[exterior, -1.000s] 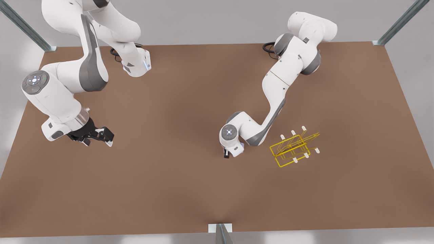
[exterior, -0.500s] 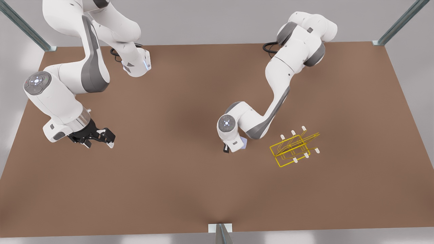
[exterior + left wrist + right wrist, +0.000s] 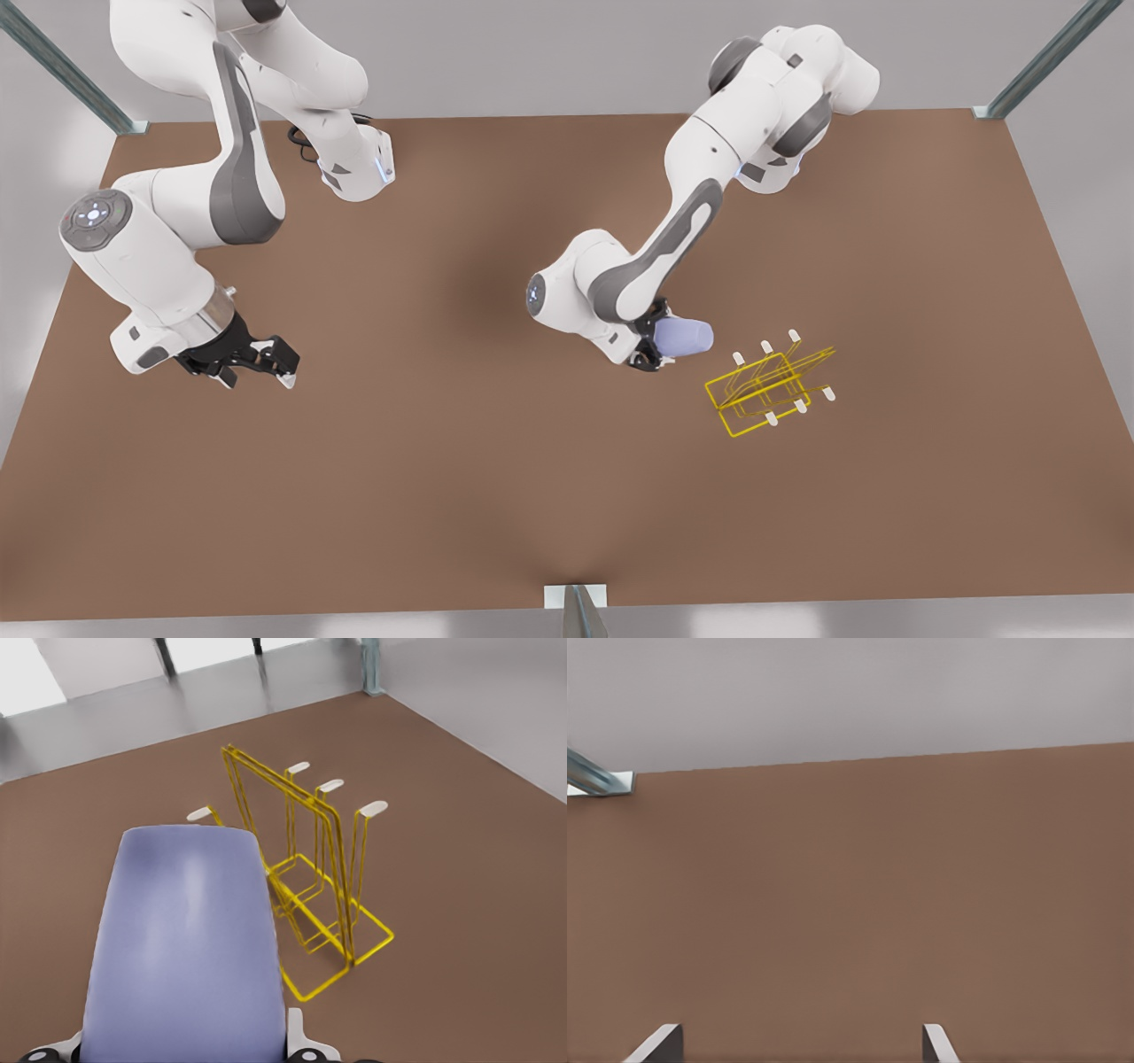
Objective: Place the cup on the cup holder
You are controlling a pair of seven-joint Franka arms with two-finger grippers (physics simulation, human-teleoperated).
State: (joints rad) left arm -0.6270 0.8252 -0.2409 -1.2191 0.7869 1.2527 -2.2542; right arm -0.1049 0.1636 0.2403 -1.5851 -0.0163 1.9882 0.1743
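— What carries the scene?
— A brown table [image 3: 496, 496], matte and flat, with metal posts [image 3: 1045, 58] at its far corners and a bracket [image 3: 576, 602] at the near edge.
— And what rests on it?
— A yellow wire rack [image 3: 769, 385] toward the front view's right, and two arm bases [image 3: 359, 173] along the far edge.

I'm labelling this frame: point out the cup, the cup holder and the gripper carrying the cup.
cup [image 3: 684, 338], front view, on its lavender side wall.
cup holder [image 3: 769, 386], front view, on the yellow wire frame's middle.
left gripper [image 3: 654, 340], front view, between its fingertips at the cup's base, shut on it.
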